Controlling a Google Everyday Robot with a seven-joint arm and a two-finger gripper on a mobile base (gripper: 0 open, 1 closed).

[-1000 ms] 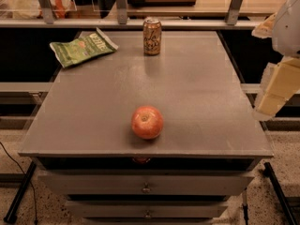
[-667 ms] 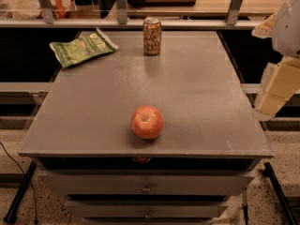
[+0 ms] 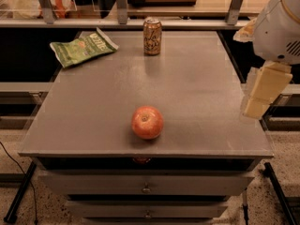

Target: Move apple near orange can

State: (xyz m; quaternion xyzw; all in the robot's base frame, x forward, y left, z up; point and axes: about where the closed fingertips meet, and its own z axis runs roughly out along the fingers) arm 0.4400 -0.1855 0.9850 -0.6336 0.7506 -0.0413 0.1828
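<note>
The red-orange apple [image 3: 147, 122] sits on the grey table top [image 3: 197, 88], near the front edge and a little left of centre. The orange can [image 3: 152, 36] stands upright at the back of the table, well apart from the apple. My gripper [image 3: 258, 106] hangs at the right edge of the view, beyond the table's right side, at about the apple's depth. It is far from both the apple and the can, and nothing shows in it.
A green chip bag [image 3: 82, 46] lies flat at the back left of the table. A rail with posts [image 3: 187, 22] runs behind the table. Drawers [image 3: 146, 186] sit below the front edge.
</note>
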